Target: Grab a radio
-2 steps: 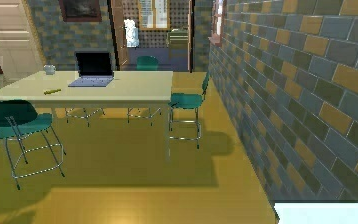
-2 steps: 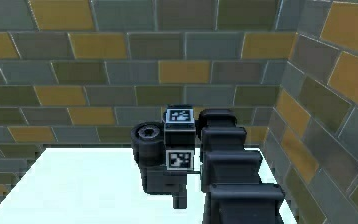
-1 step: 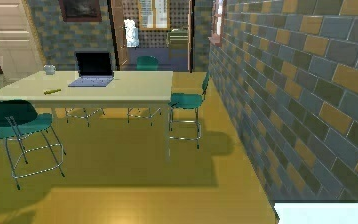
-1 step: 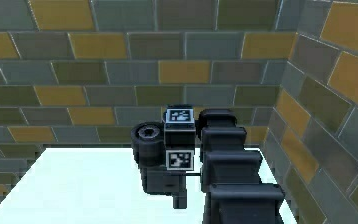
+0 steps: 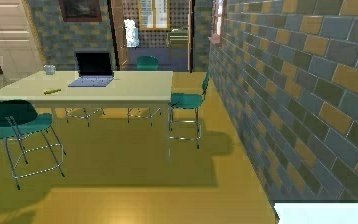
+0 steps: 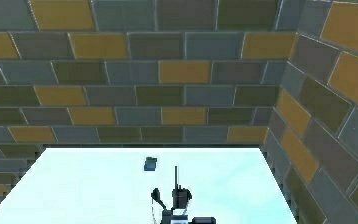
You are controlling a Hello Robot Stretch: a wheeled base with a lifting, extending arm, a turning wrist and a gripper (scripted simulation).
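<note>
A small dark grey boxy thing point(image 6: 150, 164) lies on a pale tabletop point(image 6: 87, 185) in the arm side view, a little in from the far edge. Its shape is too small to name. Below it and slightly to the right, my gripper point(image 6: 171, 196) rises from the bottom edge, dark, with thin fingers point(image 6: 175, 183) pointing up. Whether it holds anything cannot be told. A corner of the same pale tabletop point(image 5: 322, 213) appears at the forward view's bottom right.
Brick walls point(image 6: 137, 70) close in behind the pale table and on its right point(image 6: 327, 110). Ahead stands a long table point(image 5: 137, 92) with a laptop point(image 5: 94, 68), a cup point(image 5: 49, 70) and teal chairs point(image 5: 187, 100). A brick wall point(image 5: 297, 90) runs along the right, and yellow floor point(image 5: 157, 180) lies between.
</note>
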